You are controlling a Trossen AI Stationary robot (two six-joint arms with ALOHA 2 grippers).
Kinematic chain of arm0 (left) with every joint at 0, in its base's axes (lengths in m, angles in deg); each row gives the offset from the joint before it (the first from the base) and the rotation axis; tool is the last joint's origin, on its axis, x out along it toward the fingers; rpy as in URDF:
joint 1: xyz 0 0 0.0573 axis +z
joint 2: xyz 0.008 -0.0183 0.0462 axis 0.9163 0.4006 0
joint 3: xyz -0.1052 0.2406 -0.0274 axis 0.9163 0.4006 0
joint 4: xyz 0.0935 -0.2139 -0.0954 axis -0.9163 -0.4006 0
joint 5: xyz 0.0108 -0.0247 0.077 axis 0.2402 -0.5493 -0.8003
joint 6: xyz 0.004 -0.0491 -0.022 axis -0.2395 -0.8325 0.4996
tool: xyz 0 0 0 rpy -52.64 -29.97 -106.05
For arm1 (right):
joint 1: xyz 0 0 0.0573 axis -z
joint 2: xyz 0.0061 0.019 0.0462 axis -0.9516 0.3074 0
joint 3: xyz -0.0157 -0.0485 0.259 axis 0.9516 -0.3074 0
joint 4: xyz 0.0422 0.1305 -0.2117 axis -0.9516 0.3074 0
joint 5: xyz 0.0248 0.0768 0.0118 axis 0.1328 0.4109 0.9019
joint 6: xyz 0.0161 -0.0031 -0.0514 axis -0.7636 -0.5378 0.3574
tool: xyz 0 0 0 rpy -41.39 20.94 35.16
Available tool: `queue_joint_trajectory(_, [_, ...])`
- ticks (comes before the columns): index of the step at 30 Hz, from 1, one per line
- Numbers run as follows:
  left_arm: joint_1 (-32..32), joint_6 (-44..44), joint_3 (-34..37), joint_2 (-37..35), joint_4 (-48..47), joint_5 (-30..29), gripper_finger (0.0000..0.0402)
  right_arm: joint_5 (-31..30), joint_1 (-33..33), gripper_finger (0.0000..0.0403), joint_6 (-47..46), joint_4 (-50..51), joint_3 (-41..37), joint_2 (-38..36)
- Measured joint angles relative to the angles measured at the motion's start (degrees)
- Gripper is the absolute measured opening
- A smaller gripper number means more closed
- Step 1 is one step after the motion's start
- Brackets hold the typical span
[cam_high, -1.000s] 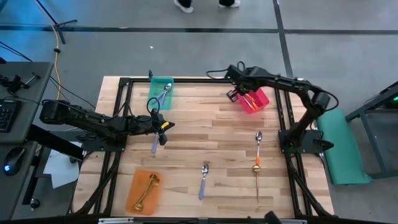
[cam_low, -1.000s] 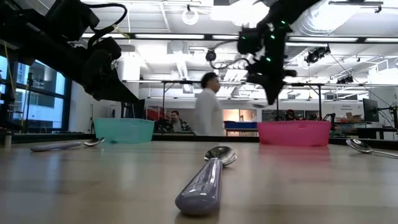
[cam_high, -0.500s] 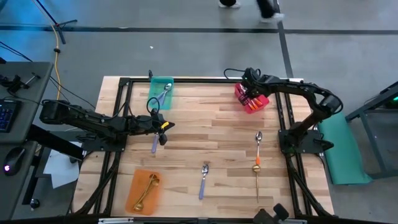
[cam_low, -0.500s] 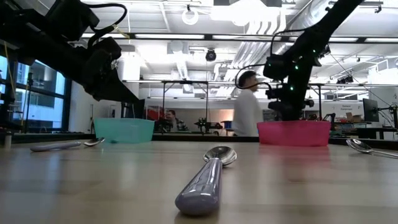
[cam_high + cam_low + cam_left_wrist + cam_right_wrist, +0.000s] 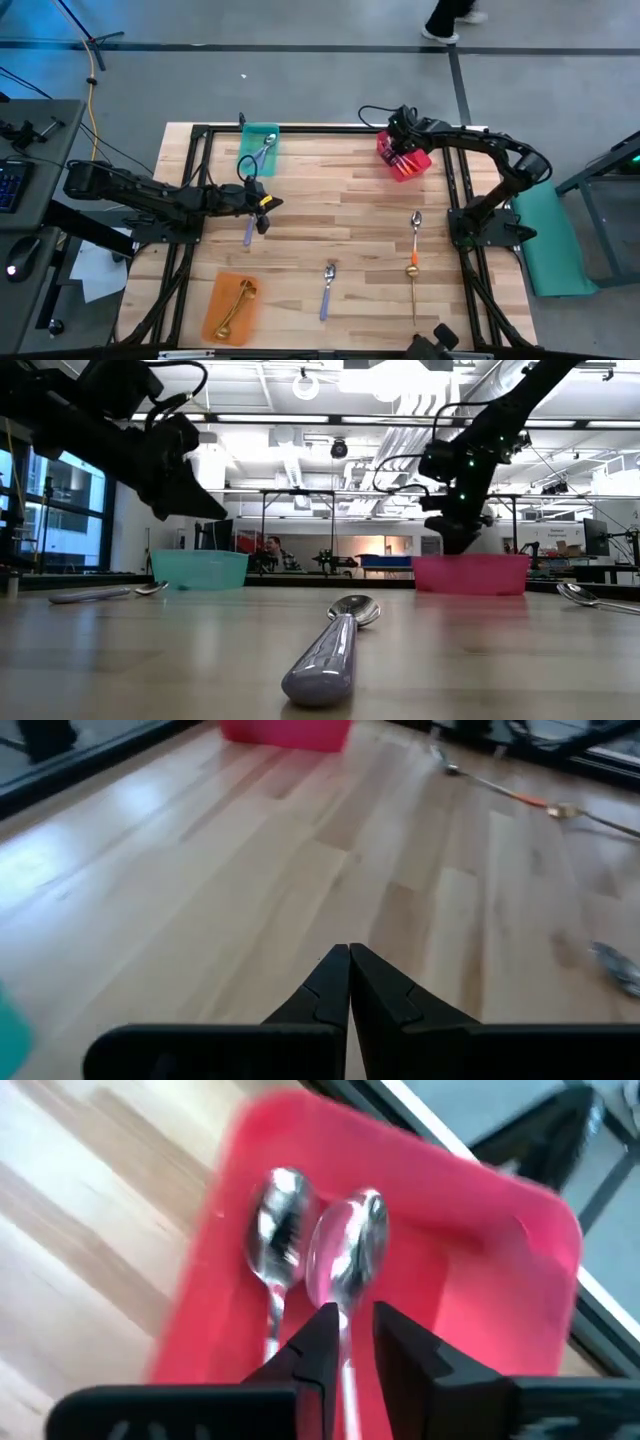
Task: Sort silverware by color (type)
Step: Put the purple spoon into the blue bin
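My right gripper (image 5: 403, 153) hangs over the pink bin (image 5: 419, 166) at the table's far right. Its fingers stand a little apart on either side of a spoon (image 5: 348, 1250), whose silver bowl lies in the bin beside a second spoon (image 5: 277, 1230). My left gripper (image 5: 262, 204) is shut on nothing and hovers above a lavender-handled spoon (image 5: 248, 233) at mid-left. On the wood lie another lavender-handled spoon (image 5: 327, 286), an orange-handled spoon (image 5: 415, 238) and a gold spoon (image 5: 413, 297). My right gripper's fingers slant down from above, one on each side of the spoon's handle (image 5: 346, 1360). The handle runs close along one finger (image 5: 318, 1342), and I cannot tell whether that finger touches it. The spoon's bowl end rests in the pink bin.
A teal bin (image 5: 270, 133) with a spoon stands at the far left. An orange bin (image 5: 217, 300) with gold spoons sits at the near left. A dark frame rail runs around the tabletop. A person's legs show on the floor beyond the table's far edge.
My right gripper has gone toward the table's right edge and down, until it stands over the pink bin. In the last half second it has still been moving. Someone has walked past in the room behind.
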Motion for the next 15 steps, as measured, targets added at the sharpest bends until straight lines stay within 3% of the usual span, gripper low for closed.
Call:
queue_joint_trajectory(4, [-0.02,-0.02,-2.89,-0.29,-4.81,1.96,0.0003,0.12,-2.48,0.0050,1.50,-0.63,0.25,-0.20])
queue_joint_trajectory(8, [-0.10,-0.02,-6.66,-0.28,-13.29,2.06,0.0003,-0.77,-5.69,0.0018,2.53,-2.41,0.25,-1.47])
queue_joint_trajectory(12, [-1.56,-1.23,-10.48,-0.29,-23.86,1.25,0.0003,-0.89,-9.03,0.0005,4.55,-9.48,0.25,-3.75])
queue_joint_trajectory(15, [-3.94,-3.98,-12.82,-0.29,-31.60,-1.00,0.0003,2.83,-11.45,0.0003,5.69,-17.53,-0.26,-4.75])
